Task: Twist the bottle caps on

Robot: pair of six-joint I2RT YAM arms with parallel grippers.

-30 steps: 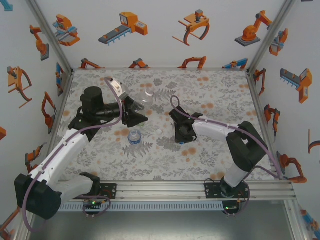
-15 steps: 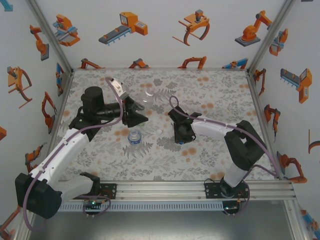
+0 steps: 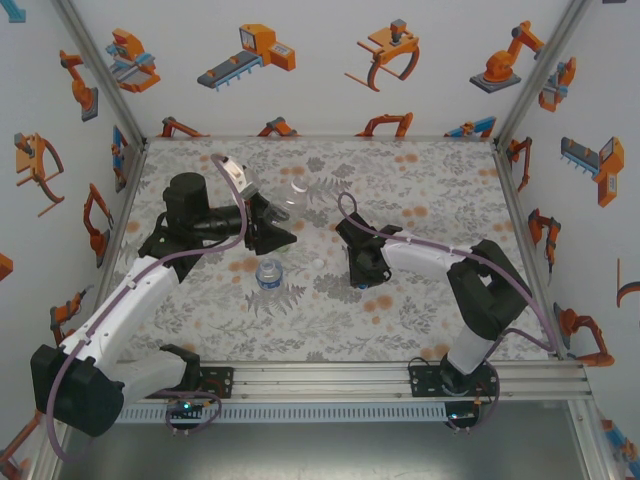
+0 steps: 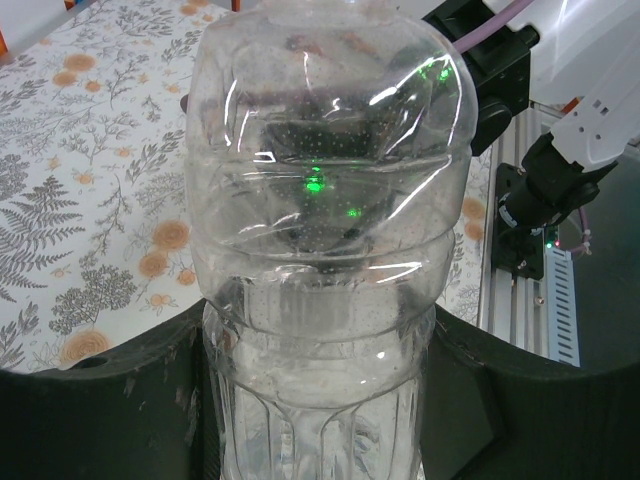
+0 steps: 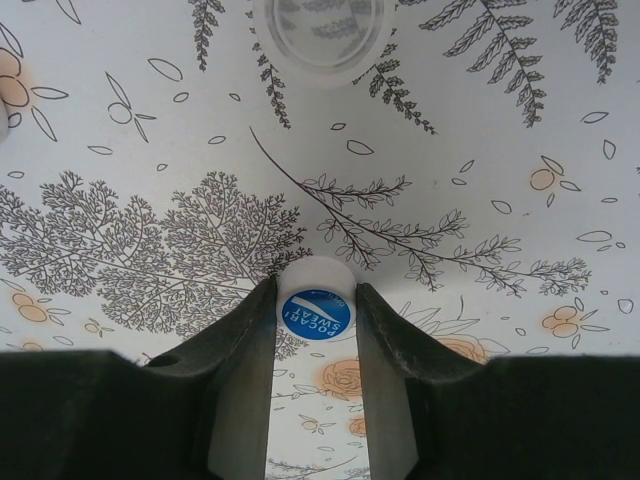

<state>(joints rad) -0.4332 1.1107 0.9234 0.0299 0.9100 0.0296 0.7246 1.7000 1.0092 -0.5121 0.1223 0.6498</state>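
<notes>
The bottle (image 4: pixel 320 200), judged crushable, is clamped at its waist by the left fingers (image 4: pixel 130 400). Right of it, the cap (image 5: pixel 314 310), judged light and slick, is pinched by the right fingers (image 5: pixel 235 400).

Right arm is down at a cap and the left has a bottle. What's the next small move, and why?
Probably lift the right gripper straight up. Its fingers look closed on both sides of the blue-topped cap, which sits on the table, and the left gripper holds the clear bottle it likely goes on.
</notes>
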